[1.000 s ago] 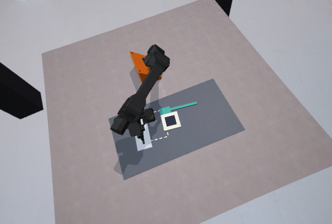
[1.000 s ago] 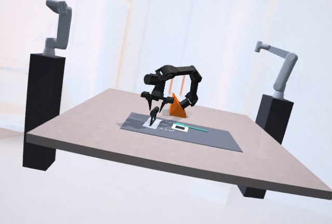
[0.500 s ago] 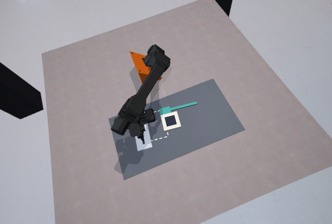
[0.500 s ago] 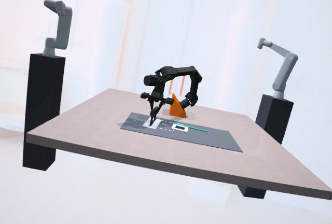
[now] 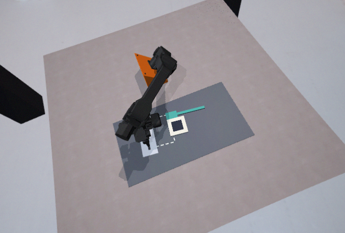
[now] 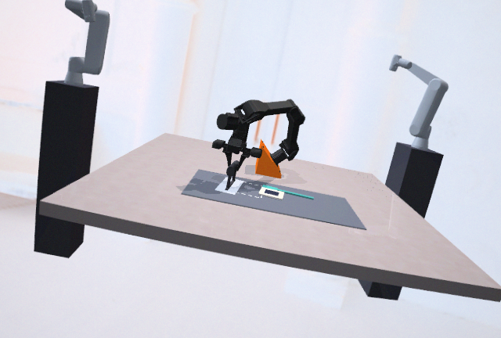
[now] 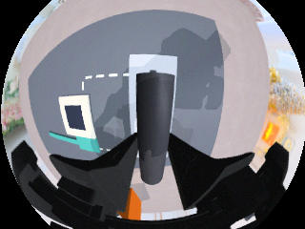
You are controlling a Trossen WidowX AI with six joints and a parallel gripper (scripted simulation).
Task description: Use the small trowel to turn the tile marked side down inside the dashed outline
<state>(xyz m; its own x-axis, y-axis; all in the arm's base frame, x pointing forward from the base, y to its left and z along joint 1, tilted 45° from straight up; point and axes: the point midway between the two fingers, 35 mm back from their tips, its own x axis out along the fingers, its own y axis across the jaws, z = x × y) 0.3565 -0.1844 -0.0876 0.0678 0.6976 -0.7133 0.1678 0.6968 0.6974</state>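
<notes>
The trowel has a pale rectangular blade [image 5: 150,152] [image 6: 221,189] [image 7: 152,61] and a raised black handle [image 6: 232,168] [image 7: 153,100]. The blade lies on the mat [image 5: 217,118] [image 6: 323,206] [image 7: 95,48]. My gripper [image 7: 152,135] [image 6: 233,166] is shut on the black handle, one finger on each side. The cream tile [image 5: 177,125] [image 6: 271,192] [image 7: 74,116] lies flat with its dark square mark up. It covers part of the right side of the dashed outline [image 7: 111,74]. The blade covers the outline's left part. The arm hides the blade's far end in the top view.
A teal flat piece with a long thin bar [image 5: 192,110] [image 6: 299,195] [image 7: 64,136] lies along the tile's edge nearer the arm base. An orange bracket [image 5: 144,67] [image 6: 267,166] [image 7: 135,205] stands at the arm base. Two grey arms [image 6: 98,43] [image 6: 427,103] stand on dark pillars beyond the table.
</notes>
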